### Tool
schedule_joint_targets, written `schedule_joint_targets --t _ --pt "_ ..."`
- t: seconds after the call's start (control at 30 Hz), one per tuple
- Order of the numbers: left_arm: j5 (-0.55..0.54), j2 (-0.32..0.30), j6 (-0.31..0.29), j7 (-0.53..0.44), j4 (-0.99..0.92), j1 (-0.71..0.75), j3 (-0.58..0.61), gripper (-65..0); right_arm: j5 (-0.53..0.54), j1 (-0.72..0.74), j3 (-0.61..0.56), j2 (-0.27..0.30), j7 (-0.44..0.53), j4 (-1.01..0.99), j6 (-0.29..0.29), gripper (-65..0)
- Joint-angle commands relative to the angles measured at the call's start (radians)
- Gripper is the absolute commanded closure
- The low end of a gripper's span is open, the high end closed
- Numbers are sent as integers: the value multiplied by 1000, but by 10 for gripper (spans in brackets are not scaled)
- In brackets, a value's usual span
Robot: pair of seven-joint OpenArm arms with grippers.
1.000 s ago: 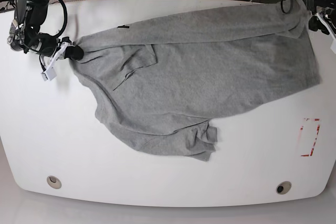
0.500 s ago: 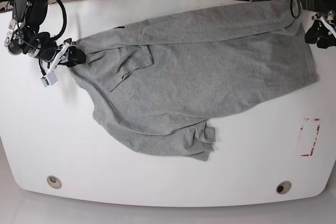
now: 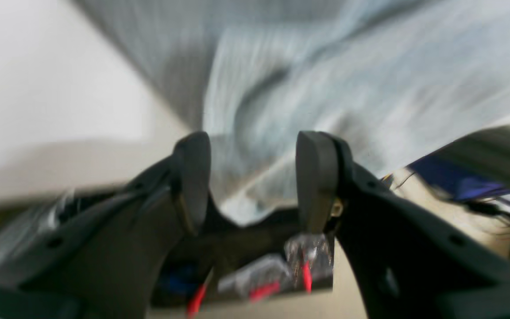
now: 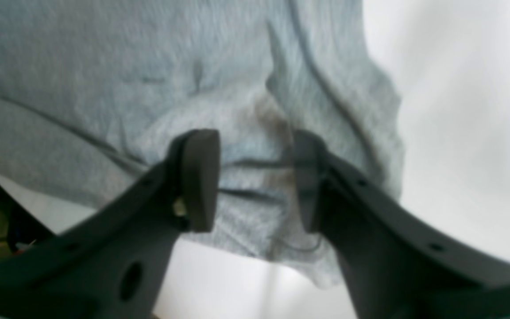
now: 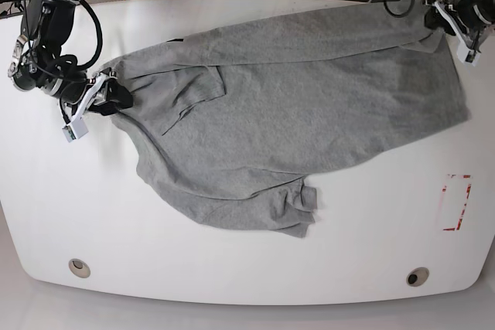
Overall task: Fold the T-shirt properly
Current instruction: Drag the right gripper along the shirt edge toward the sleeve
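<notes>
Gaping over grey cloth: right tool (image 4: 255, 177), jaws apart with nothing between them, hangs above a rumpled edge of the T-shirt (image 5: 302, 113).
Left tool: (image 3: 253, 177) jaws also stand apart; blurred grey fabric lies beyond the tips, and whether they touch it cannot be told.
Wrist views: only these show the gaps between the black fingers (image 4: 199, 177); the left one is smeared by blur, with cables at its right edge.
Base view: only this shows the whole garment, laid across the white table (image 5: 232, 268) with its far side folded over in a long strip, one sleeve bunched toward the near edge. The right tool (image 5: 104, 98) sits at the shirt's left end, the left tool (image 5: 448, 21) at its far right corner.
Writing: no lettering readable on the shirt; a red-outlined rectangle (image 5: 456, 202) marks the table at right.
</notes>
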Motion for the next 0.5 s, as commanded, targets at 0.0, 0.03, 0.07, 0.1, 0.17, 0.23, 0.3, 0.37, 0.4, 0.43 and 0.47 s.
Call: schedule_joint_targets --t 0.0,0.03,0.07,0.1,0.17,0.23,0.3,0.37,0.4,0.43,0.47 --pt "62 -6 -1 -32 14 -31 -1 -289 -10 44 4 13 28 -6 2 -363" --pt "79 -6 -1 -39 14 -39 2 -289 -16 60 2 4 27 -10 2 -379" --pt "100 -6 -1 -53 14 -39 9 -289 -23 72 -1 -4 27 -19 2 -392" --pt "123 -4 -1 -76 11 -36 18 -289 -31 83 -10 -10 27 -30 2 -403" --pt "153 -4 -1 -110 3 -36 33 -289 -46 97 -31 -8 27 -58 2 -404" --pt "179 -4 -1 -145 -16 -40 44 -289 -60 124 -59 -13 28 -92 2 -404" --pt "203 -4 -1 -162 -41 -42 53 -289 -63 146 -93 -14 30 -121 2 -403" --pt "217 -4 -1 -165 -66 -56 55 -289 -63 155 -117 -14 33 -145 2 -401" --pt "223 -4 -1 -165 -81 -77 59 -289 -63 156 -128 -14 34 -161 2 -401" --pt "225 -4 -1 -165 -90 -88 61 -289 -63 158 -134 -14 36 -170 2 -401" --pt "229 -4 -1 -165 -104 -98 65 -289 -63 161 -142 -16 42 -179 2 -401"
